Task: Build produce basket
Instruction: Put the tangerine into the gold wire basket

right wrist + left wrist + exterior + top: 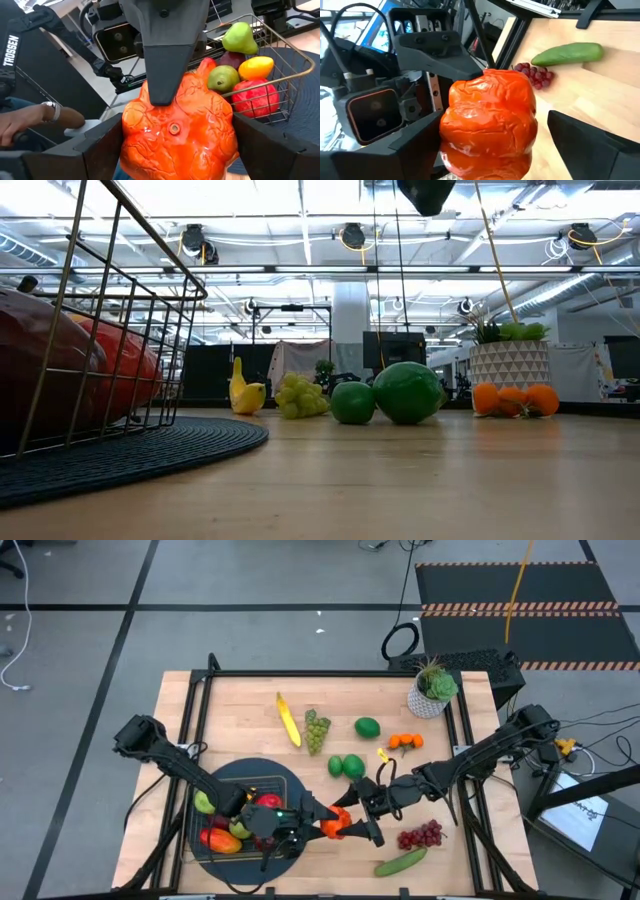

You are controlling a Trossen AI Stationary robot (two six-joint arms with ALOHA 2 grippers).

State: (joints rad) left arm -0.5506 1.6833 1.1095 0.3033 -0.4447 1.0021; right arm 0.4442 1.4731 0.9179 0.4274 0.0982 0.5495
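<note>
An orange pepper (338, 827) hangs above the table just right of the basket (250, 783), between both grippers. The wire basket rests on a round dark mat (287, 776) and holds a pear (240, 37), a red apple (255, 97) and other produce. My right gripper (352, 820) reaches in from the right and is shut on the pepper (177, 130). My left gripper (316, 818) reaches over the basket, open, with its fingers on either side of the pepper (490, 125). My right gripper pinches the pepper's two opposite flanks (225, 135) between its fingers, coming roughly level from the table's right. The pepper is lifted clear of the table. My left gripper has one finger (165, 75) lying against the pepper's upper side (197, 82). Its other finger (590, 145) stands a narrow gap away.
On the table lie a banana (288, 720), green grapes (317, 730), limes (347, 766), oranges (405, 742), purple grapes (420, 835) and a cucumber (401, 861). A potted plant (433, 690) stands at the far right corner. A person's hand (30, 120) shows beyond the table.
</note>
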